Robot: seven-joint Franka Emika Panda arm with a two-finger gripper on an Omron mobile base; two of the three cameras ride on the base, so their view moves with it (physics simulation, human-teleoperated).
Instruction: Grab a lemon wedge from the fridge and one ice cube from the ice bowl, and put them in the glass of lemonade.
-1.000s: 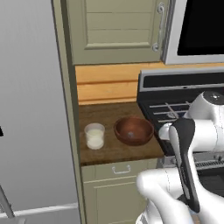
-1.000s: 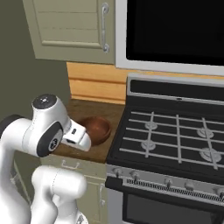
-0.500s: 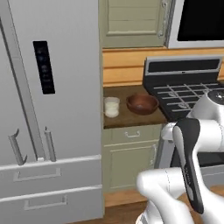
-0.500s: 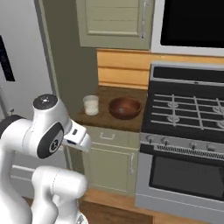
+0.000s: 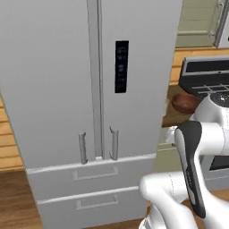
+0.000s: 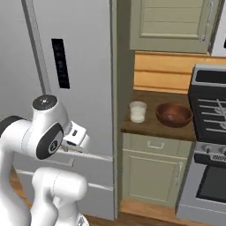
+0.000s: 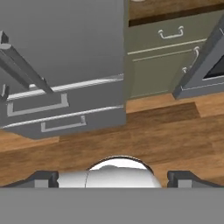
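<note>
The tall grey fridge (image 5: 58,89) stands with both doors shut, its slim handles (image 5: 114,143) side by side and a black panel (image 5: 121,67) on the right door. The lemon wedge is hidden. On the wooden counter right of the fridge (image 6: 84,53) stand the glass of lemonade (image 6: 137,111) and the reddish-brown ice bowl (image 6: 174,114); the ice bowl (image 5: 185,102) also peeks past the fridge's edge. My gripper (image 7: 113,179) is open and empty, its fingertips (image 7: 41,178) far apart, looking down at the fridge drawers (image 7: 52,109) and the wooden floor.
A stove (image 6: 212,114) adjoins the counter on the right, with beige-green cabinets (image 6: 152,172) below and above (image 6: 172,22). My white arm (image 5: 192,165) is folded close in front of the fridge's lower right corner. Bare wooden floor (image 7: 153,131) lies before the drawers.
The whole picture has shifted: the base has driven left, from the counter to the fridge. Glass and bowl now sit off to the right. The gripper stays open.
</note>
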